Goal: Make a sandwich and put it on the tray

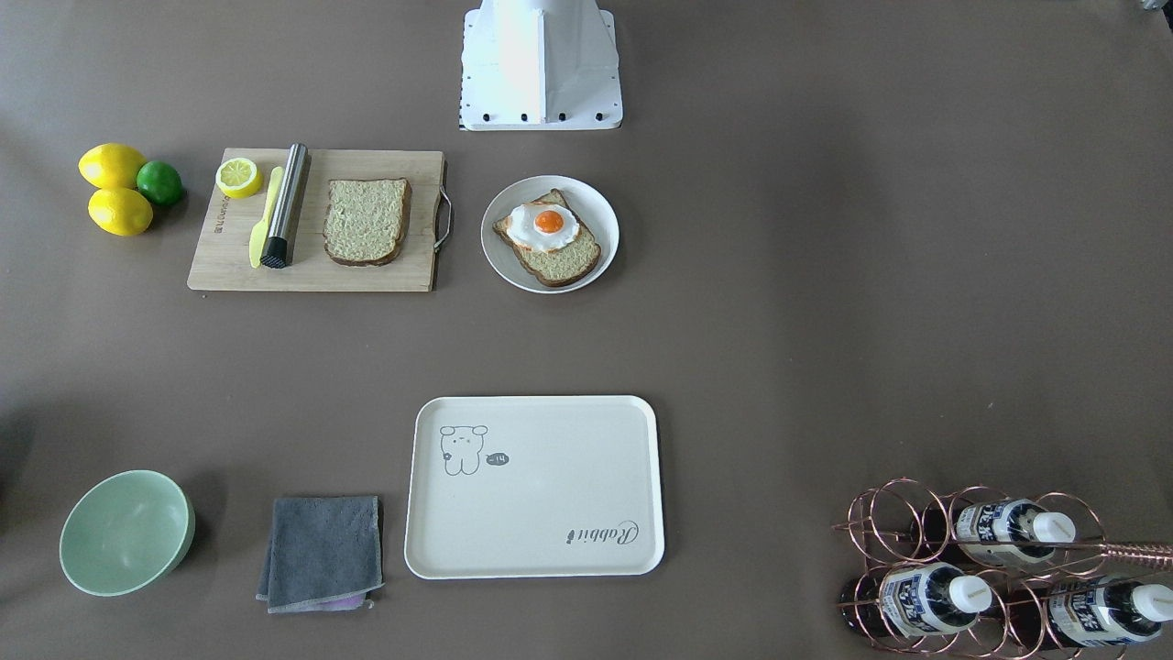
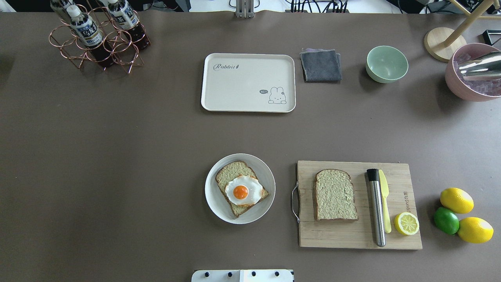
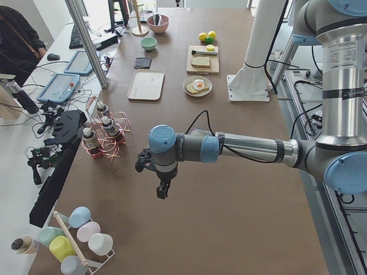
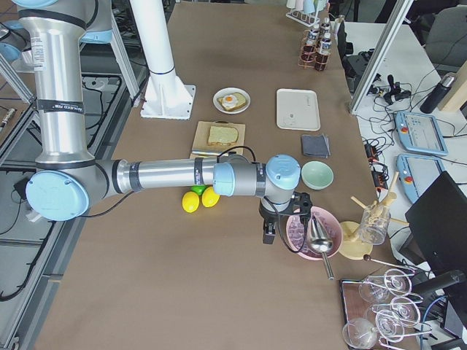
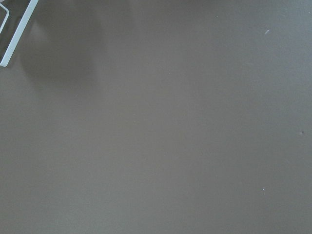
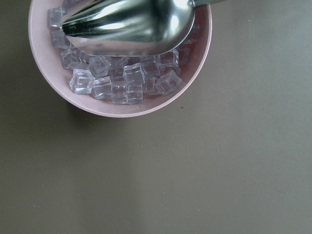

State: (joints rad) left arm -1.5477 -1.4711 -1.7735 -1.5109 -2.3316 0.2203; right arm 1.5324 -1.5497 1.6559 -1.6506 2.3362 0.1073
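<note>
Resting on plate (image 2: 217,209), egg-topped slice (image 2: 231,174), plain slice (image 2: 335,194) on board (image 2: 344,235), left hand (image 3: 163,189), right hand (image 4: 268,235), openness unclear

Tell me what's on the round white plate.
One bread slice lies on the plate, with a fried egg on top. The egg hides the slice's middle; the plate under the bread is hidden too.

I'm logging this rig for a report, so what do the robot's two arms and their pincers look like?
Both the left arm and right arm are silver metal tubes with pale blue joint caps, a black lettered band and a thin black cable looping near the wrist. The left pincer and right pincer are black.
</note>
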